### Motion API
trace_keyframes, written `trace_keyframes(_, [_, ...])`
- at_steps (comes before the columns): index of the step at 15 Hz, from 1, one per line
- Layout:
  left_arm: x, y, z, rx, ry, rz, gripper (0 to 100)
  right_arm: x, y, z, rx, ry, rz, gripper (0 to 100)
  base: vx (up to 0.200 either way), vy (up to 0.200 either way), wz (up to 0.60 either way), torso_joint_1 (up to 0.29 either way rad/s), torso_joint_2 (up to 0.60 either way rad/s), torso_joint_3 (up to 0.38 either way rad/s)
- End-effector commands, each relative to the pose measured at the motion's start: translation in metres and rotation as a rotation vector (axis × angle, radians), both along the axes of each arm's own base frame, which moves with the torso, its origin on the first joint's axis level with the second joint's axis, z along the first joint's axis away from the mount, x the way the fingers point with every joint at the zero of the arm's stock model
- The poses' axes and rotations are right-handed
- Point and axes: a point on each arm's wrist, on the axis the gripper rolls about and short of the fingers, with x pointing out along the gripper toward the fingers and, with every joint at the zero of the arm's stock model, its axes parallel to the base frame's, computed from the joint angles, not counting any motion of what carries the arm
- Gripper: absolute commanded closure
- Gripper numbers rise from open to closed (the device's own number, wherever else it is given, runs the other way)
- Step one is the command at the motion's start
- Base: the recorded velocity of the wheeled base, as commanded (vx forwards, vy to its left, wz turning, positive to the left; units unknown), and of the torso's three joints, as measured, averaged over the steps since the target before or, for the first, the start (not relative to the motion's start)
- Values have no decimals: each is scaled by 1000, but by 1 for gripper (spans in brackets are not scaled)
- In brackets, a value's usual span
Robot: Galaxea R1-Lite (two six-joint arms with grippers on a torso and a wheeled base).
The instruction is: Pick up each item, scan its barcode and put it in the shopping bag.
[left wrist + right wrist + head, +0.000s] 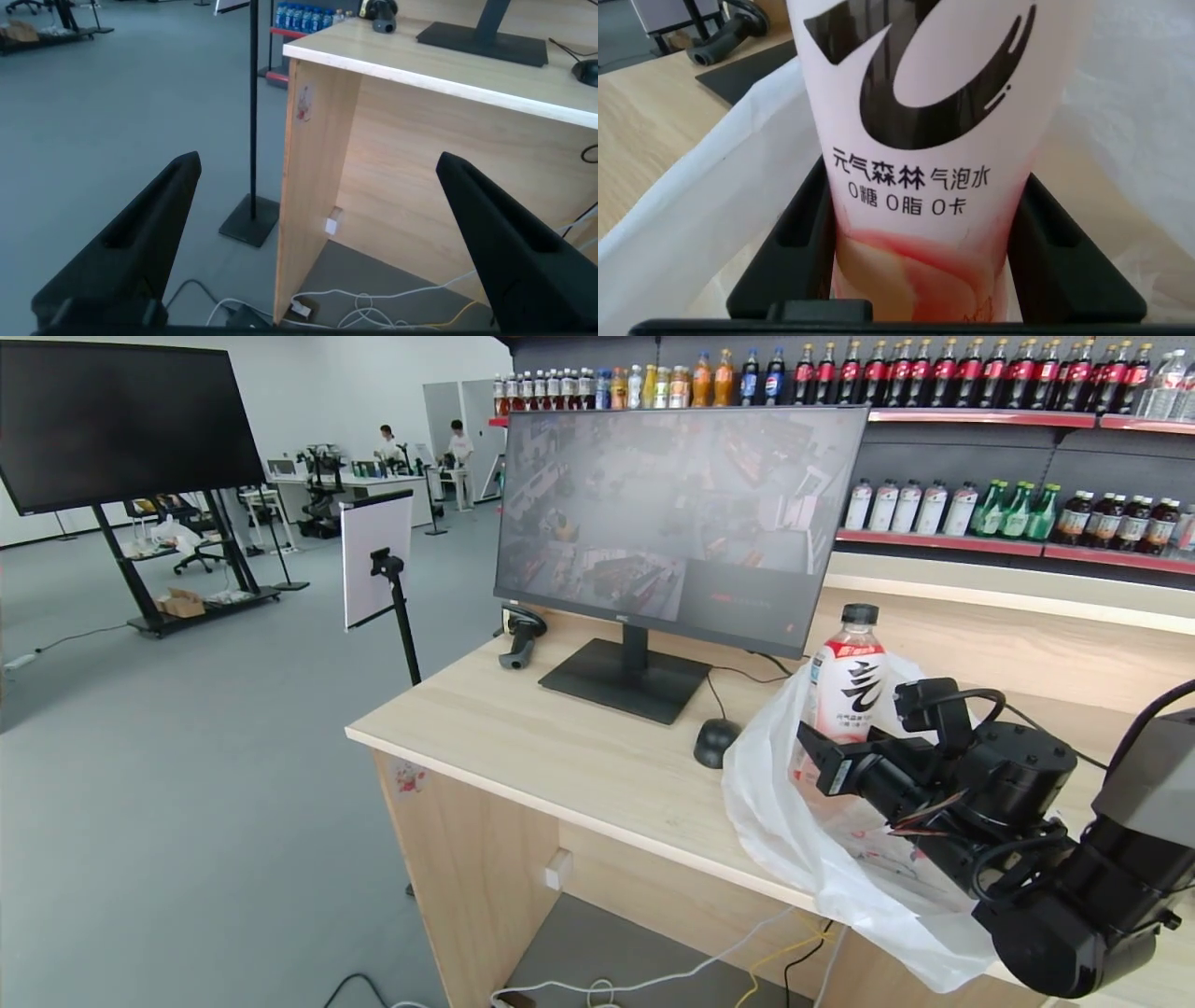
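Right gripper (826, 751), jaws clamped on the upright drink bottle (848, 677), holds it in the mouth of the shopping bag (784, 821) on the tabletop (560, 747). Left gripper (318, 163) hangs low off the tabletop's end, jaws apart.

Our left gripper (318, 161) hangs with its two dark fingers (140, 238) spread wide apart. Ahead of it, framed between them, stands the wooden counter (411, 140), side panel nearest. Just beside that panel a black stand (253, 140) rises from the grey floor (112, 103). Farther beyond the gripper, a monitor base (481, 45) sits on the countertop. White cables (374, 303) lie on the floor under the counter.
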Motion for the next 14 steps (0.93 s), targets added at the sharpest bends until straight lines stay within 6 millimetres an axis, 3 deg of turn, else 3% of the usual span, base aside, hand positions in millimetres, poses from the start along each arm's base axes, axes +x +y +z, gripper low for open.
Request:
trace_keyframes(1, [0, 0, 0, 0, -1, 0, 0, 0, 0, -2, -3, 11, 1, 100, 0, 0, 0, 0, 0, 0])
trace_keyframes(4, [0, 0, 0, 0, -1, 0, 0, -9, -3, -10, -15, 58, -4, 100, 0, 0, 0, 0, 0, 0])
trace_keyframes(14, [0, 0, 0, 0, -1, 0, 0, -10, -3, -12, -17, 66, -2, 100, 0, 0, 0, 0, 0, 0])
